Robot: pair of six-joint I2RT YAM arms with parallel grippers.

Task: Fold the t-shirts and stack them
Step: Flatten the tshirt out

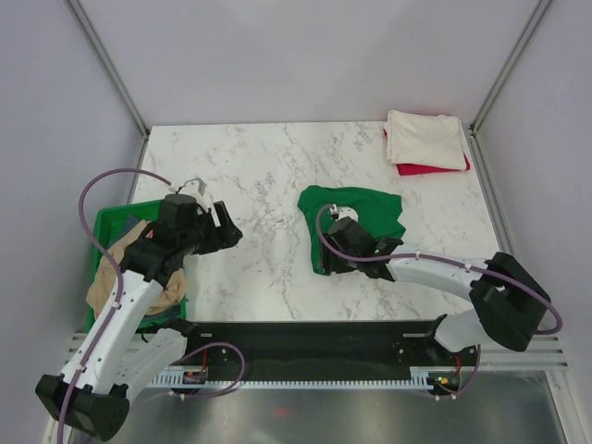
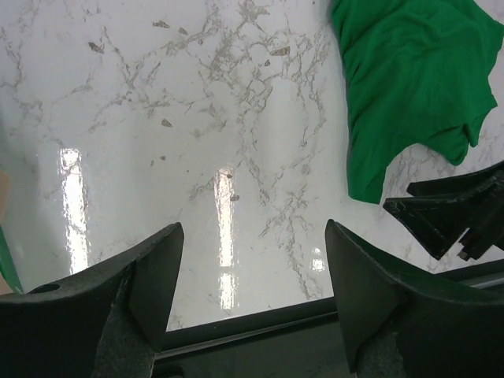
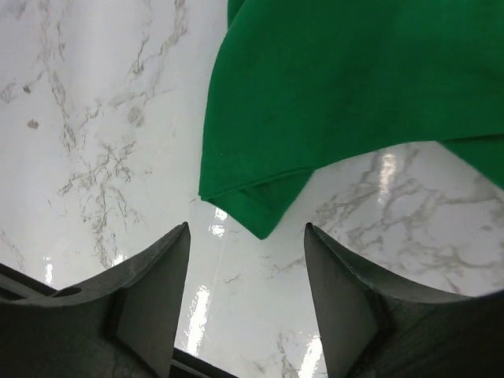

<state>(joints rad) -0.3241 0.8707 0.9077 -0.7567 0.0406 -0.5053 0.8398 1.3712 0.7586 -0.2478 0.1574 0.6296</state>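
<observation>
A bright green t-shirt lies rumpled at the middle of the marble table; it also shows in the left wrist view and the right wrist view. My right gripper is open and empty, hovering just in front of the shirt's near corner. My left gripper is open and empty over bare table, left of the shirt. A folded cream-white t-shirt lies on a folded red t-shirt at the far right corner. A tan t-shirt hangs in the bin under my left arm.
A rigid green plastic bin stands at the table's left edge, partly under my left arm. Grey walls and metal frame posts close in the table on three sides. The black mounting rail runs along the near edge.
</observation>
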